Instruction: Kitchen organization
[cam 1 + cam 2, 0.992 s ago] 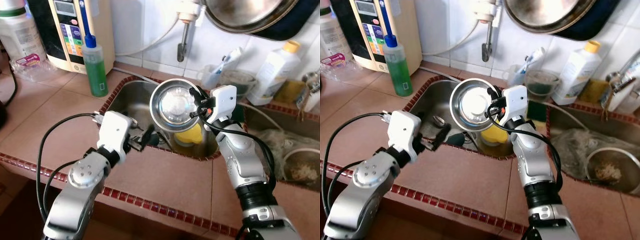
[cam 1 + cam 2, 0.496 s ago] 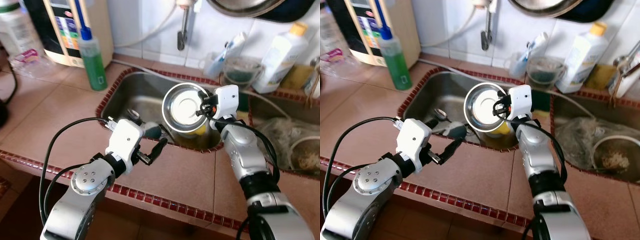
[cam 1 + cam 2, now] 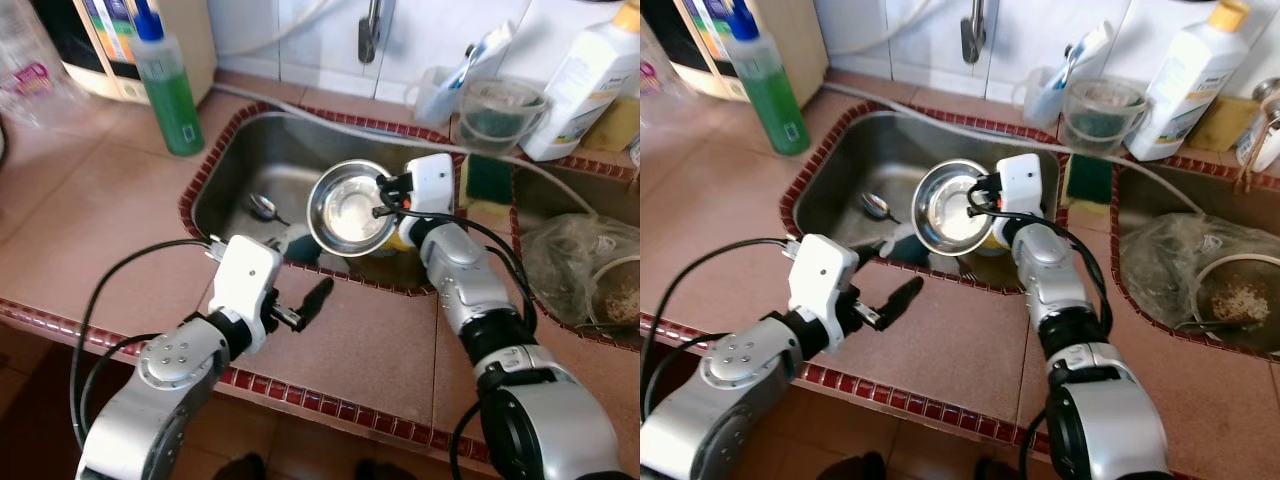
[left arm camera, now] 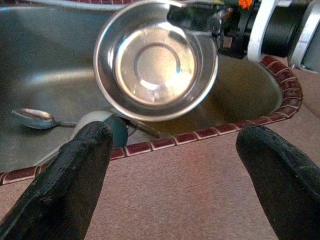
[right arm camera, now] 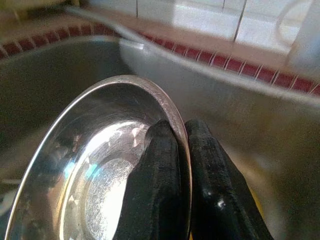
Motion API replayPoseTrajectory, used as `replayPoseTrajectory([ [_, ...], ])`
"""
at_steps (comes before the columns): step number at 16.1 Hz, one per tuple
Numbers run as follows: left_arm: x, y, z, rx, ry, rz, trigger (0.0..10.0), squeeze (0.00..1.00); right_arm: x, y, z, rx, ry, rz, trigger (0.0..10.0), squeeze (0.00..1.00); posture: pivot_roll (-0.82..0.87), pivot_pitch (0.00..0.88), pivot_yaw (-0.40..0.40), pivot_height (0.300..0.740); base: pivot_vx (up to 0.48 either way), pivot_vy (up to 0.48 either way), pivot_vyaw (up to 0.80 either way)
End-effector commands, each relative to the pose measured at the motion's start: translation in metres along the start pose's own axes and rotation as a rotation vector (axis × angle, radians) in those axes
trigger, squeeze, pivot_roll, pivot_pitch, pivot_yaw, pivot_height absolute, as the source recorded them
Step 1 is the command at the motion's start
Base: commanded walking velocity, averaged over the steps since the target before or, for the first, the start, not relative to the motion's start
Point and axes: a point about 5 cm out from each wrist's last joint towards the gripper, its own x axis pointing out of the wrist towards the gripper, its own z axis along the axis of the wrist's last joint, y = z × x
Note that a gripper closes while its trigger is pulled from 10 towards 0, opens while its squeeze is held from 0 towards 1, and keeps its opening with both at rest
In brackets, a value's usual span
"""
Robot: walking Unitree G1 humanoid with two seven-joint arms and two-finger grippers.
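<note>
A shiny steel bowl [image 3: 345,208] hangs tilted over the steel sink [image 3: 250,160], and my right gripper [image 3: 381,200] is shut on its rim. In the right wrist view the two black fingers [image 5: 165,165] pinch the bowl's edge [image 5: 100,165]. Under the bowl lies something yellow [image 3: 402,238]. A spoon [image 3: 262,206] lies on the sink floor. My left gripper [image 3: 300,305] is open over the tiled counter just in front of the sink, with nothing between its fingers [image 4: 75,175].
A green soap bottle [image 3: 167,80] stands at the sink's back left. A clear cup with a toothbrush [image 3: 440,85], a plastic tub [image 3: 498,110], a white bottle [image 3: 585,75] and a green sponge [image 3: 487,180] line the back right. A second basin [image 3: 590,280] holds a bag and a bowl.
The camera has tipped downward. My right gripper has lowered the bowl toward the sink. The left gripper has drawn back from the sink onto the counter.
</note>
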Motion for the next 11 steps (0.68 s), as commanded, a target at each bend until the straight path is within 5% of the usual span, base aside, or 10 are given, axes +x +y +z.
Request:
replayPoseTrajectory([
  [1,-0.004,-0.002,0.004,0.008,-0.015,0.007,10.0,0.00,0.002,0.000,0.001,0.008,0.013,-0.002,10.0,0.00,0.01,0.285,-0.047,0.740,0.000,0.000,0.00],
  [11,-0.014,0.002,0.009,0.030,-0.008,0.066,10.0,0.00,0.004,0.011,-0.023,0.040,0.155,-0.032,10.0,0.00,0.06,0.282,-0.063,0.740,0.000,0.000,0.00],
])
